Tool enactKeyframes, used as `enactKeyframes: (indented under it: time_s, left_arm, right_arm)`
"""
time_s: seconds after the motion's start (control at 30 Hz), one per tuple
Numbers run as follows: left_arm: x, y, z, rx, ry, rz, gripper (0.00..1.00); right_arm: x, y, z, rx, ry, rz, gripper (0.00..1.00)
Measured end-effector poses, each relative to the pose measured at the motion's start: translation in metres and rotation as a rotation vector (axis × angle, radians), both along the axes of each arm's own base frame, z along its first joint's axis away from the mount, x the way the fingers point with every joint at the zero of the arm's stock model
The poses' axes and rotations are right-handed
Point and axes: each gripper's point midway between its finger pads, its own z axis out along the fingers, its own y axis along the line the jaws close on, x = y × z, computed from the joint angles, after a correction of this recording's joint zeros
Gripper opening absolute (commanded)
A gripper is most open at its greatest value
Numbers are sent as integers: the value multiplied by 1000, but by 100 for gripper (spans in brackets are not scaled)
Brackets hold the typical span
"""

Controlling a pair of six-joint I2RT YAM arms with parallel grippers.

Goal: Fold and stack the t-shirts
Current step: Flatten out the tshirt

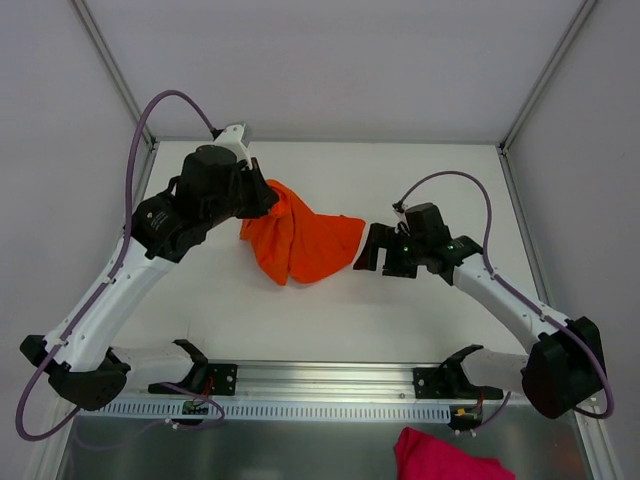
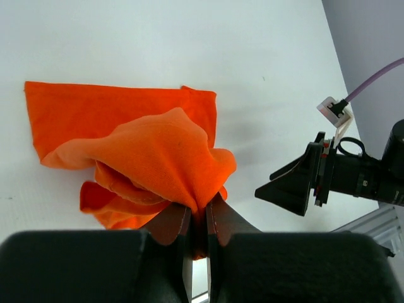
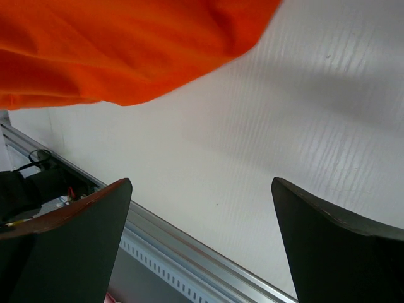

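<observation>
orange t-shirt [image 1: 300,242] pinched in left tool [image 2: 200,216]

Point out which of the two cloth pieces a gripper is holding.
The orange t-shirt, pinched in the shut left gripper; the pink cloth lies untouched at the near edge.

White arms [image 1: 108,292], black joints [image 1: 210,176] — purple cables [image 1: 134,152].

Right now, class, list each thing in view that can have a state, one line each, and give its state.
orange t-shirt: unfolded and crumpled, one part pinched up, the rest lying on the table.
left gripper: shut on the orange t-shirt.
right gripper: open, holding nothing, close to the shirt's edge.
pink cloth: bunched up at the near edge, not held.
</observation>
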Motion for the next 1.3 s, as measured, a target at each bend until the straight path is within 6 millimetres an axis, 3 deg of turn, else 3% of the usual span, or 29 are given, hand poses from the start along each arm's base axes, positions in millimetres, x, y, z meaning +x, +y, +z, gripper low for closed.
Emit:
enactKeyframes:
  time_s: [0.13, 0.37, 0.4, 0.43, 0.47, 0.53, 0.57, 0.6, 0.73, 0.9, 1.13, 1.3]
  left_arm:
    - [-4, 6, -5, 36, 9, -3, 0]
    - [-26, 26, -1, 54, 17, 9, 0]
    - [-32, 27, 1, 44, 15, -6, 4]
    - [-37, 28, 4, 34, 12, -20, 19]
    - [-43, 29, 7, 28, 8, -41, 52]
    - [-54, 28, 12, 6, 2, -79, 69]
    - [-58, 28, 15, -7, -3, -91, 90]
    - [-61, 28, 16, -12, -8, -101, 98]
    - [-71, 29, 8, -21, 9, -124, 99]
    - [-73, 30, -32, 21, 93, -118, 99]
    - [-80, 39, -138, 131, 332, -34, 99]
    - [-83, 48, -188, 176, 412, 28, 97]
  right_arm:
    - [11, 2, -9, -58, 9, 29, 100]
    - [53, 19, 8, -93, -60, 74, 100]
    - [56, 20, 8, -95, -65, 79, 100]
    - [58, 21, 8, -99, -67, 84, 100]
    - [60, 22, 8, -102, -68, 88, 100]
    - [62, 23, 6, -109, -64, 95, 100]
    - [64, 24, 4, -111, -61, 97, 100]
    - [65, 24, 3, -115, -58, 100, 100]
    - [68, 25, 2, -124, -52, 108, 100]
    - [71, 26, 9, -124, -70, 116, 100]
    - [67, 22, 8, -146, -64, 132, 100]
    - [62, 17, 14, -160, -75, 137, 100]
